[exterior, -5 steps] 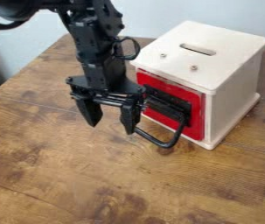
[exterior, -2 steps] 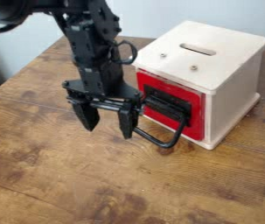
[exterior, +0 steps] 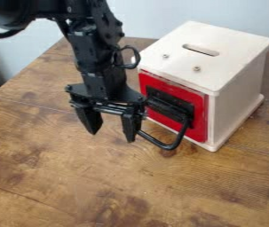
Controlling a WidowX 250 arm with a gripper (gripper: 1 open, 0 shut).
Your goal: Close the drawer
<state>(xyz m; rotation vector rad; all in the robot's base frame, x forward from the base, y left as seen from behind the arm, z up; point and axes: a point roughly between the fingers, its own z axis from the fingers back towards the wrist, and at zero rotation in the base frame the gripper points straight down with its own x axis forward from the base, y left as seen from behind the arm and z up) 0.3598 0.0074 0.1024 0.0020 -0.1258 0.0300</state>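
Note:
The bright red drawer [exterior: 161, 90] with a black front plate [exterior: 171, 113] sits in the front face of the pale wooden box [exterior: 226, 71]. It stands slightly out from the box. Its black wire loop handle [exterior: 159, 139] hangs down and forward onto the table. My black gripper [exterior: 109, 130] points down just left of the drawer front, fingers apart and empty. Its right finger [exterior: 130, 125] is close to the handle; I cannot tell whether they touch.
The box has a slot [exterior: 201, 50] on top and stands at the right back of a brown wooden table [exterior: 53, 177]. A pale wall lies behind. The arm rises from the gripper toward the upper left.
The gripper has shifted slightly left and a touch down over the last second. The drawer and handle look unchanged.

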